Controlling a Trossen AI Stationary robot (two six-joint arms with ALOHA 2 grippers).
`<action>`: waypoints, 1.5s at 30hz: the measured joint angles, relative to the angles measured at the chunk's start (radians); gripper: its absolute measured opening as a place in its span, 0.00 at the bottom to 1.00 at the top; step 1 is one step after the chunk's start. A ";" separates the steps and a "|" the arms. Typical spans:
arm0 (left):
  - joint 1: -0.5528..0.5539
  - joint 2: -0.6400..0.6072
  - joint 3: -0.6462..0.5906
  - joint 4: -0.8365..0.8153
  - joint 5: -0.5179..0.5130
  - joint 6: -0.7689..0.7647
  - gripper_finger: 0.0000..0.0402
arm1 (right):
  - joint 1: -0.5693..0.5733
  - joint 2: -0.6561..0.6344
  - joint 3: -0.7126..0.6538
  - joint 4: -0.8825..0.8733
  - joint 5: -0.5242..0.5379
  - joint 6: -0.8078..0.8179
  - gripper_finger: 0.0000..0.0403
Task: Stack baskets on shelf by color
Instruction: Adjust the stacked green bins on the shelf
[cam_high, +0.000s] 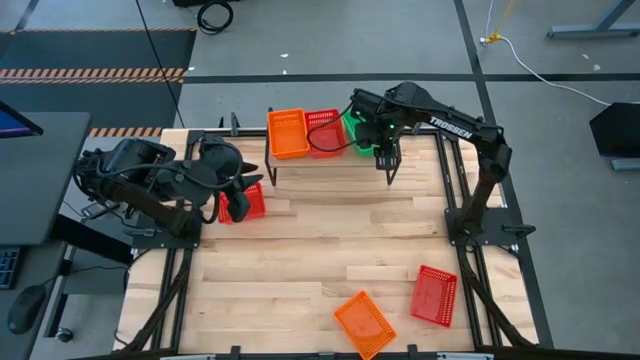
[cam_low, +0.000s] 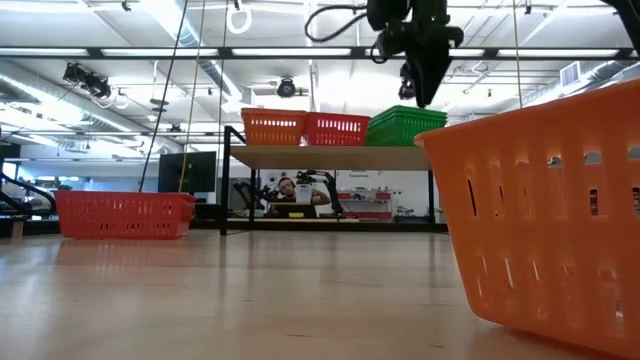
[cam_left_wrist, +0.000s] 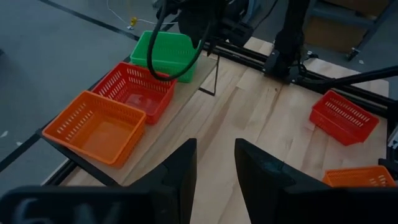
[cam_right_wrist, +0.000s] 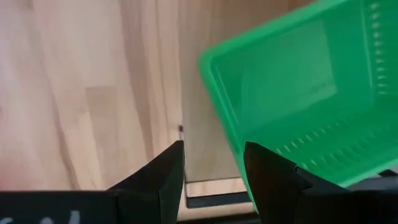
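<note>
The wooden table (cam_high: 300, 250) carries the shelf (cam_high: 330, 158) along its far edge, with an orange basket (cam_high: 287, 132), a red basket (cam_high: 324, 131) and a green basket (cam_high: 360, 132) side by side on top. Another red basket (cam_high: 243, 204) sits by the left arm; a red one (cam_high: 434, 295) and an orange one (cam_high: 364, 323) lie near the front. The right gripper (cam_high: 386, 160) hangs beside the green basket, fingers spread, empty. The left gripper (cam_left_wrist: 214, 171) waits at the left edge, fingers apart.

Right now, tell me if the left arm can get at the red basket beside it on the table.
Probably yes. The red basket lies on the tabletop right beside the left gripper, its jaws open and empty. Nothing stands between them; the right gripper is over by the shelf.
</note>
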 joint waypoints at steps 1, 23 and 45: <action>0.000 0.000 0.000 0.000 0.000 0.000 0.29 | -0.003 0.000 -0.007 -0.001 0.015 -0.003 0.43; 0.000 0.000 0.000 0.000 0.000 -0.053 0.29 | -0.037 0.003 -0.152 0.066 0.006 -0.025 0.40; 0.000 0.000 0.000 0.000 -0.007 -0.038 0.29 | -0.032 0.002 -0.161 0.050 -0.064 0.293 0.15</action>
